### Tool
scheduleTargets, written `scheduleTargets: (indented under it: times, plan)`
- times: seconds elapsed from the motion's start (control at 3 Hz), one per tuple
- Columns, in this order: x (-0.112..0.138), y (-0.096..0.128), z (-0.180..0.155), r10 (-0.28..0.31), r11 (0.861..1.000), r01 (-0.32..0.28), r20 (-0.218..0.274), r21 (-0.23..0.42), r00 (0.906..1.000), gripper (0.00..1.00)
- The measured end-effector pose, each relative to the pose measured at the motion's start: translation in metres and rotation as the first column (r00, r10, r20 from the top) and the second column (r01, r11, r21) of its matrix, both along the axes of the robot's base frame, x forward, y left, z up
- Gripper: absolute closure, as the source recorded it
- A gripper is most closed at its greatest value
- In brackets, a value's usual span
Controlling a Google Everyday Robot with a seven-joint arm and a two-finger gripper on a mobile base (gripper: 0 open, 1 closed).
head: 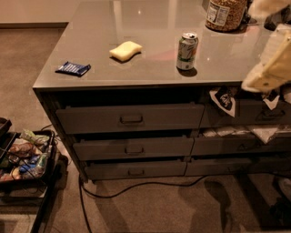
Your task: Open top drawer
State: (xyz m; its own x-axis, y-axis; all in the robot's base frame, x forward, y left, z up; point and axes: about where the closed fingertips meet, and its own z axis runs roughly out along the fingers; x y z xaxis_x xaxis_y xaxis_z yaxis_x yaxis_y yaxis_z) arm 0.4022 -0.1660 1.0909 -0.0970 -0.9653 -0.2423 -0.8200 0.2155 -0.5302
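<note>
**Claw at the right, top drawer at the left**

Your claw (267, 72) hangs at the right edge, over the tabletop's (91, 41) front lip. It is only a pale shape, so you cannot tell whether it is released or clenched. The top drawer (91, 119) sits under the tabletop's left half, handle (131, 119) at centre, well apart from the claw. A can (187, 51) and a sponge (125, 50) rest above it.

Smooth grey worktop (150, 73), with a flat blue packet (73, 68) near the left front edge and a yellow sponge (125, 50) further back toward the middle. Right of the sponge, an upright drink can (187, 51); far back right, a labelled jar (226, 13). Over the right front corner, the cream-cased tool (268, 68).
</note>
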Motion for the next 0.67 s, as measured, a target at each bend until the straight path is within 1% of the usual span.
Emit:
scheduleTargets:
  times: [0.33,0.67]
  plan:
    - [0.0000,0.0000,0.0000,0.000,1.000,0.000,0.000,0.000,1.0000,0.13]
    - [0.0000,0.0000,0.0000,0.000,1.000,0.000,0.000,0.000,1.0000,0.00]
